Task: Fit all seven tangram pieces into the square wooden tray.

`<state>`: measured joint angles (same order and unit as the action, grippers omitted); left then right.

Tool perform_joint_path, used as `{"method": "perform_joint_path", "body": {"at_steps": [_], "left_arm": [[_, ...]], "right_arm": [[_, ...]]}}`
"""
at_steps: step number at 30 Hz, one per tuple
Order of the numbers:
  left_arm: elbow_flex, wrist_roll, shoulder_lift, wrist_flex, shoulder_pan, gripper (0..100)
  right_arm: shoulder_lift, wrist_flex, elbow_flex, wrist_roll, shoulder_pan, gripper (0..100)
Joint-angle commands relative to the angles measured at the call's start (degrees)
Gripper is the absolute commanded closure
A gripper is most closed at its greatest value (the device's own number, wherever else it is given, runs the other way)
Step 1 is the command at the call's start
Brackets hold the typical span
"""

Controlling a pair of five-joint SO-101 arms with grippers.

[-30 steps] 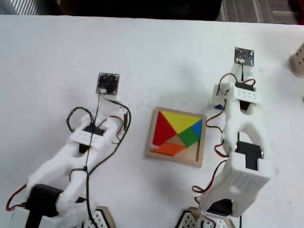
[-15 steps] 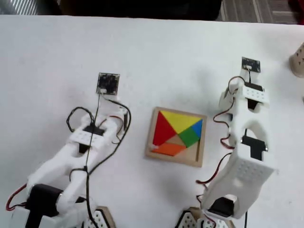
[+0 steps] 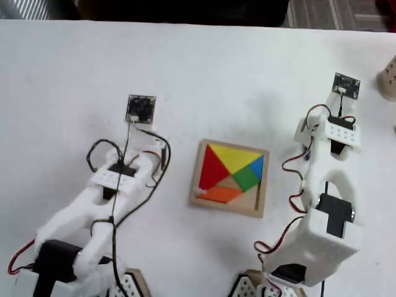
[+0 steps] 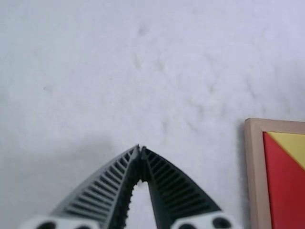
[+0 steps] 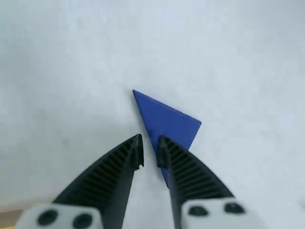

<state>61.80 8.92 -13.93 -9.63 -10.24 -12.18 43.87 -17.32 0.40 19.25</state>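
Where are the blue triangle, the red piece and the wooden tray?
blue triangle (image 5: 167,125): right wrist view, on the middle of its flat face.
red piece (image 3: 213,168): high view, on the middle of the triangle.
wooden tray (image 4: 253,176): left wrist view, on its pale rim.

Square wooden tray lies flat, holding red, yellow, green, orange and light-blue tangram pieces; a strip stays bare; dark-blue triangle lies flat on the desk.

Table: white, plain surface.
Beige object: dotted with holes, at the high view's right edge.
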Motion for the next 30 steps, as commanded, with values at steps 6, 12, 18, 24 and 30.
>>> {"method": "perform_joint_path", "body": {"at_steps": [6,12,18,24,30], "left_arm": [[-3.3,-0.4,0.1,0.1,0.0,98],[-3.3,-0.4,0.1,0.1,0.0,98],[-3.3,-0.4,0.1,0.1,0.0,98],[-3.3,-0.4,0.1,0.1,0.0,98],[-3.3,-0.4,0.1,0.1,0.0,98]], "right_arm": [[-1.3,-1.3,3.2,-0.1,-0.9,73.5],[-6.8,-1.2,6.7,0.9,-0.7,73.5],[-15.3,2.8,16.6,3.6,-2.2,76.1],[-19.6,12.7,25.3,3.6,-2.2,80.6],[-20.1,14.7,26.0,3.7,-2.2,85.9]]}}
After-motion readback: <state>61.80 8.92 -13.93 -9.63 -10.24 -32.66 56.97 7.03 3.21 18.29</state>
